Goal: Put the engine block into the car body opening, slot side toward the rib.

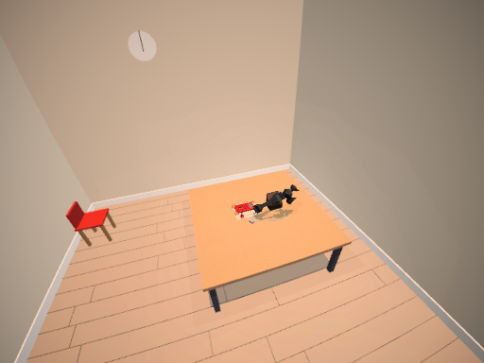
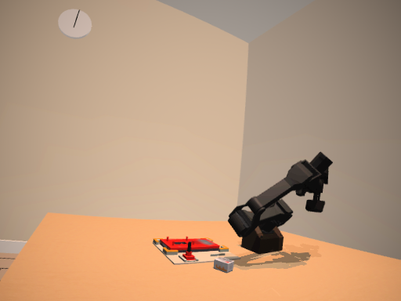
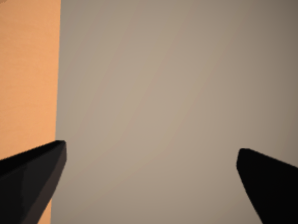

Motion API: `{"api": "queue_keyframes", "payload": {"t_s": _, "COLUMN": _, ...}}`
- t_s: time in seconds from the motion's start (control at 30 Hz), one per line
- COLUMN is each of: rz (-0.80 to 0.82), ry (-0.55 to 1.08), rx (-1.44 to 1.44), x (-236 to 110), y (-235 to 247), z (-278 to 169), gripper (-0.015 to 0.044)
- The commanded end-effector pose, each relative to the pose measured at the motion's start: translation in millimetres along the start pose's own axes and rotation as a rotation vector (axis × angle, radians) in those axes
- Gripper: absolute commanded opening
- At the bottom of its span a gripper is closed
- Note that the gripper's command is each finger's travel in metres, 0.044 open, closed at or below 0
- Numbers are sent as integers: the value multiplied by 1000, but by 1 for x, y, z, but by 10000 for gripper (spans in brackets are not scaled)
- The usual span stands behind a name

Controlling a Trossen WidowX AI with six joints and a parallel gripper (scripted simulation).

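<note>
The engine block (image 2: 223, 264) lies on the table (image 2: 98, 266) beside the car body (image 2: 190, 244); it looks small, rigid and light (likely smooth-sided), so take it across its flat sides. The gripper (image 2: 315, 205) hangs well apart from it, fingers spread wide on nothing

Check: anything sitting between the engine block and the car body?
Nothing of note: in the exterior view the engine block sits just off the white base plate carrying the car body; only bare plate lies between.

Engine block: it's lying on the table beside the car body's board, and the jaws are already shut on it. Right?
Not quite. The engine block does lie on the table beside the board, but the wrist view shows the jaws wide open with nothing between them.
</note>
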State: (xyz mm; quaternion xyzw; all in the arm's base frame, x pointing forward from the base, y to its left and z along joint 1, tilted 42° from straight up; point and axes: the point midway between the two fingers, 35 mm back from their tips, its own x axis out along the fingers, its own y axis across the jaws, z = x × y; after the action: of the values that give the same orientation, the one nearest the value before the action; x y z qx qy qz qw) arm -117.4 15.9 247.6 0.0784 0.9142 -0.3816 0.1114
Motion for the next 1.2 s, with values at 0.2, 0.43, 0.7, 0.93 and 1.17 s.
{"api": "queue_keyframes", "payload": {"t_s": 0.2, "rz": -60, "ry": -139, "rx": -40, "x": 6, "y": -16, "z": 15, "gripper": 440}}
{"api": "queue_keyframes", "payload": {"t_s": 0.43, "rz": -149, "ry": -355, "rx": -111, "x": 8, "y": -39, "z": 43, "gripper": 440}}
{"api": "queue_keyframes", "payload": {"t_s": 0.7, "rz": -241, "ry": -598, "rx": -199, "x": 1, "y": -64, "z": 77, "gripper": 440}}
{"api": "queue_keyframes", "payload": {"t_s": 0.93, "rz": -304, "ry": -803, "rx": -259, "x": -13, "y": -83, "z": 109, "gripper": 440}}
{"api": "queue_keyframes", "payload": {"t_s": 1.17, "rz": -364, "ry": -1008, "rx": -360, "x": -38, "y": -95, "z": 140, "gripper": 440}}
